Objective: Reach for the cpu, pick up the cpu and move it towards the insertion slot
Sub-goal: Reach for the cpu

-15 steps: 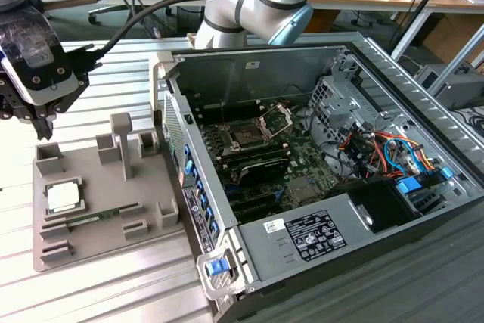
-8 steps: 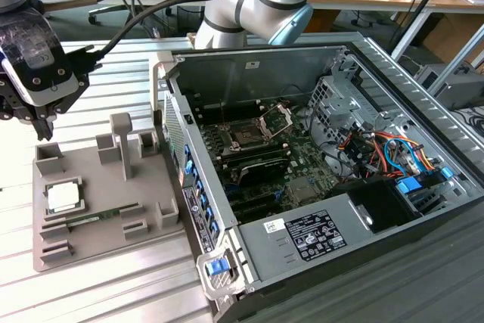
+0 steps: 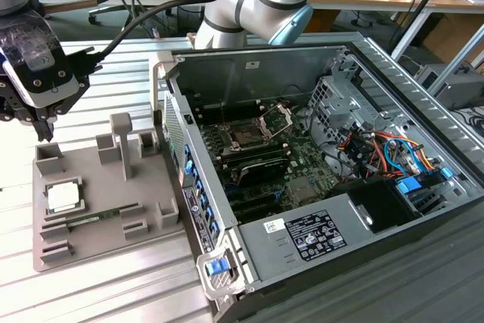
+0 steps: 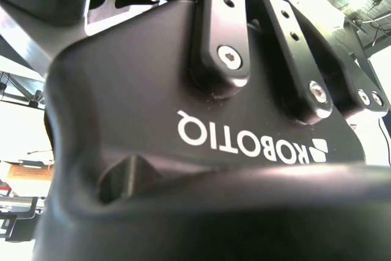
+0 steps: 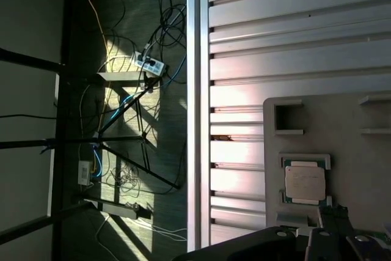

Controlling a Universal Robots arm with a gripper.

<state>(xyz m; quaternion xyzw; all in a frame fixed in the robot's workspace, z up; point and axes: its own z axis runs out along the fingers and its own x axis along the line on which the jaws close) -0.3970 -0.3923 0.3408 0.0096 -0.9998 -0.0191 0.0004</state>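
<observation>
The cpu (image 3: 63, 197), a pale silver square chip, lies flat in a recess of the grey plastic tray (image 3: 106, 251) at the exterior view's left. My gripper (image 3: 34, 122) hangs above the tray's far corner, up and away from the cpu, and holds nothing. In the first wrist view the cpu (image 5: 304, 183) sits in the tray (image 5: 330, 114), close to my gripper's dark body (image 5: 287, 242). The insertion slot (image 3: 246, 139) is a dark square socket on the motherboard inside the open computer case, with its silver clamp frame (image 3: 276, 119) lifted.
A long green memory stick (image 3: 94, 217) lies in the tray beside the cpu. Grey posts (image 3: 121, 141) rise from the tray's far side. The case wall (image 3: 185, 156) stands between tray and motherboard. Cables (image 3: 378, 149) and a drive cage crowd the case's right.
</observation>
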